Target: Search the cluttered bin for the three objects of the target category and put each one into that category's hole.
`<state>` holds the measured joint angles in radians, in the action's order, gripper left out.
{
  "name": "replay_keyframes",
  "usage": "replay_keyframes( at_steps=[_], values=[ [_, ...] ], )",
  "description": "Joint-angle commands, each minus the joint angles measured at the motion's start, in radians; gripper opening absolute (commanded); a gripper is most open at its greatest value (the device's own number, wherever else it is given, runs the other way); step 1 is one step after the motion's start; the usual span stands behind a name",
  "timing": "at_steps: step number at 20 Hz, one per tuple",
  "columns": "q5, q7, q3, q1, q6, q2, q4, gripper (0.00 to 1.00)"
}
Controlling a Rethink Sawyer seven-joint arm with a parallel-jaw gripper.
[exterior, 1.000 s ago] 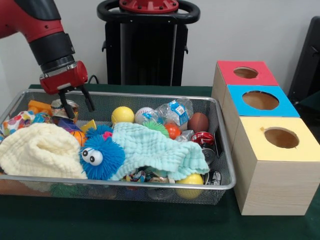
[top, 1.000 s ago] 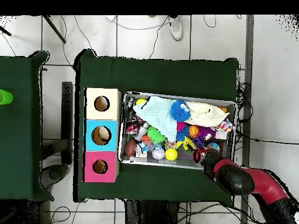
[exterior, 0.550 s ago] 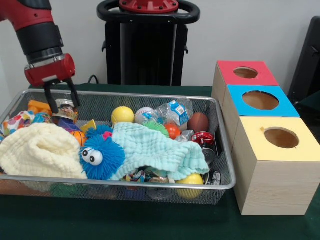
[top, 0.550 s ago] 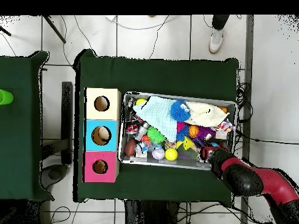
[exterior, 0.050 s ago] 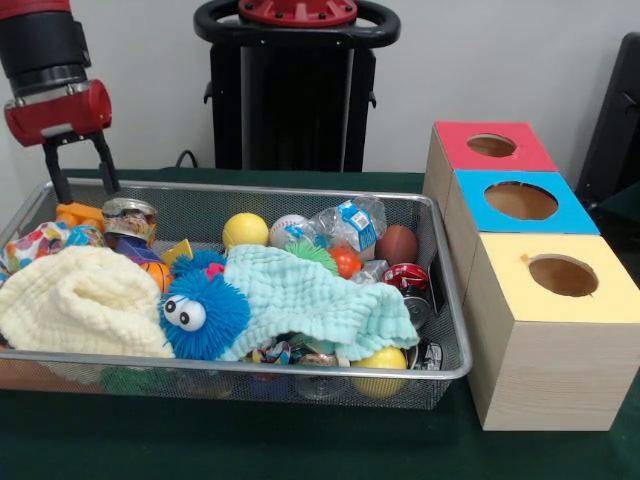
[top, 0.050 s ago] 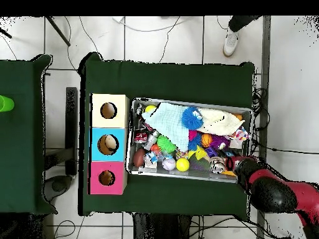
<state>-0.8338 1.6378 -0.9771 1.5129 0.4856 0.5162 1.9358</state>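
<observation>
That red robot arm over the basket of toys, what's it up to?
It is sorting: toys from the cluttered wire bin go into holes in the coloured boxes beside it. Right now the gripper hangs open and empty above the bin's corner, over an orange toy block. Balls, a blue fuzzy toy and cloths lie in the bin.

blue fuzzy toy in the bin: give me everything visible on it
The blue fuzzy toy is a round ball of shaggy bright-blue fibres with two white googly eyes with black pupils, facing the front rim, and a pink tuft on top. It sits in the bin near the front wall, between the cream cloth and the mint cloth, touching both. Overhead it shows by the bin's front edge.
</observation>
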Motion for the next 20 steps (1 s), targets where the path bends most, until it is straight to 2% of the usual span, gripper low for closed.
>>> replay_keyframes(
  at_steps=[1,3,7,11,16,20],
  values=[
    [-0.131,-0.265,0.007,-0.023,-0.004,-0.007,0.004,1.00],
    [-0.150,-0.239,0.015,-0.022,-0.025,-0.022,0.010,1.00],
    [-0.194,-0.252,-0.002,0.014,-0.082,-0.101,0.008,1.00],
    [-0.226,-0.302,-0.050,0.105,-0.159,-0.273,0.001,1.00],
    [-0.183,-0.460,-0.126,0.216,-0.099,-0.451,-0.001,1.00],
    [-0.143,-0.559,-0.157,0.263,-0.033,-0.519,-0.016,1.00]
  ],
)
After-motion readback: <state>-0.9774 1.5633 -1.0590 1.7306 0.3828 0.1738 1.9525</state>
